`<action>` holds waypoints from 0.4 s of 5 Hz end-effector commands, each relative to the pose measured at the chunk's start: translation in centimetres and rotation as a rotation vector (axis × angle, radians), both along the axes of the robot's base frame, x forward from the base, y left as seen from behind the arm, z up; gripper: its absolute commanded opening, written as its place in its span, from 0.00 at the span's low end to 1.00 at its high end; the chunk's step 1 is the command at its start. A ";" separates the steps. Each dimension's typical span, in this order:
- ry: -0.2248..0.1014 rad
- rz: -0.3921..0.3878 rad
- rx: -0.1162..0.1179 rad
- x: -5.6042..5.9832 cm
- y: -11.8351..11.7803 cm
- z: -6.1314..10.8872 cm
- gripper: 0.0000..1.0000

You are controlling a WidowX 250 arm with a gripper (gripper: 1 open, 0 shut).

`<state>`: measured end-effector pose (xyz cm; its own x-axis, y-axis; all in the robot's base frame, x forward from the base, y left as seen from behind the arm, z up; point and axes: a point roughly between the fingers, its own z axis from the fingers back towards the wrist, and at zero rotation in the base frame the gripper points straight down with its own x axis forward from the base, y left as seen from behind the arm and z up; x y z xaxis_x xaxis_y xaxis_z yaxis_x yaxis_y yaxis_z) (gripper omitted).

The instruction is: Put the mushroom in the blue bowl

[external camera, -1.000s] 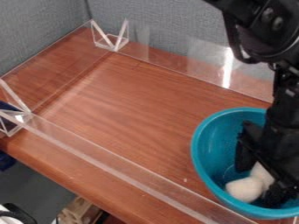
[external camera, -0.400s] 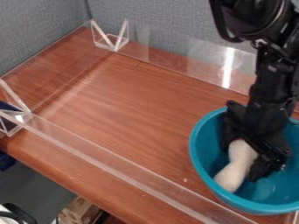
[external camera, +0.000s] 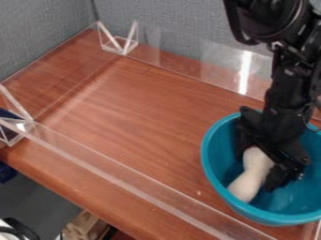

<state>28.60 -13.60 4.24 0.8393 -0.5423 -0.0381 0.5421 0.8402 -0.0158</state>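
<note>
The teal-blue bowl [external camera: 223, 145] sits at the right front of the wooden table. Inside it lies the cream-white mushroom [external camera: 252, 178], on its side against the bowl's near wall. My black gripper [external camera: 277, 161] points straight down into the bowl, just right of and above the mushroom. Its jaws stand open and hold nothing. The mushroom's upper end is partly hidden behind the fingers.
A wooden tabletop [external camera: 126, 103] is fenced by low clear acrylic walls [external camera: 88, 159], with clear brackets at the back [external camera: 122, 37] and left [external camera: 13, 122]. A grey panel stands behind. The bowl is close to the front acrylic wall.
The gripper has shifted left and away from the camera inside the bowl. The mushroom now lies stretched out on its side, further left in the bowl, free of the fingers.
</note>
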 end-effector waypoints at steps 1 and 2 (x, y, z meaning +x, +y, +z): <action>-0.084 0.029 -0.029 1.1 0.0 2.9 1.00; -0.098 0.038 -0.031 1.1 0.0 3.4 1.00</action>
